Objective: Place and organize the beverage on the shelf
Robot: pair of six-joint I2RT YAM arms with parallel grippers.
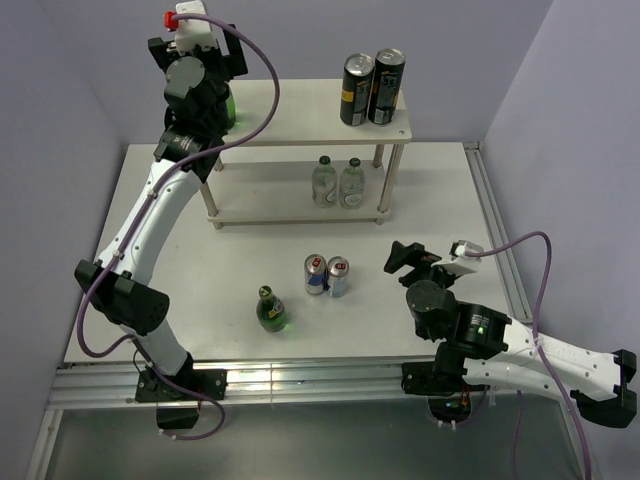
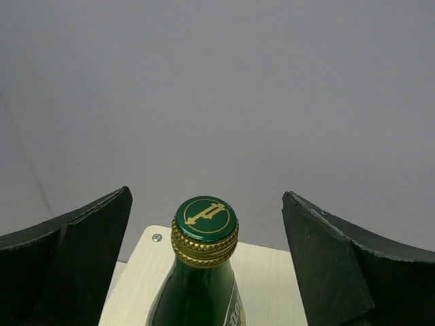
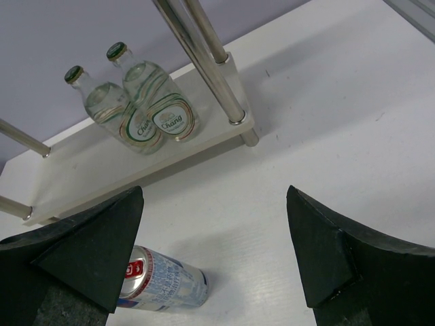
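Note:
A green glass bottle [image 2: 201, 285] with a green and gold cap stands upright on the left end of the shelf's top board [image 2: 285, 285]. My left gripper [image 2: 206, 193] is open around its neck, both fingers apart from the glass. From above, that gripper [image 1: 222, 100] covers most of this bottle [image 1: 230, 106]. A second green bottle [image 1: 271, 311] stands on the table. Two silver cans [image 1: 327, 276] stand at mid-table, to the left of my open, empty right gripper [image 3: 215, 190]. Two clear bottles [image 3: 139, 112] stand on the shelf's lower board [image 3: 88, 176].
Two tall dark cans [image 1: 371, 89] stand at the right end of the shelf's top board [image 1: 300, 120]. The shelf's metal legs [image 3: 204, 61] rise near the clear bottles. My right gripper [image 1: 408, 258] hovers over the table to the right of the silver cans.

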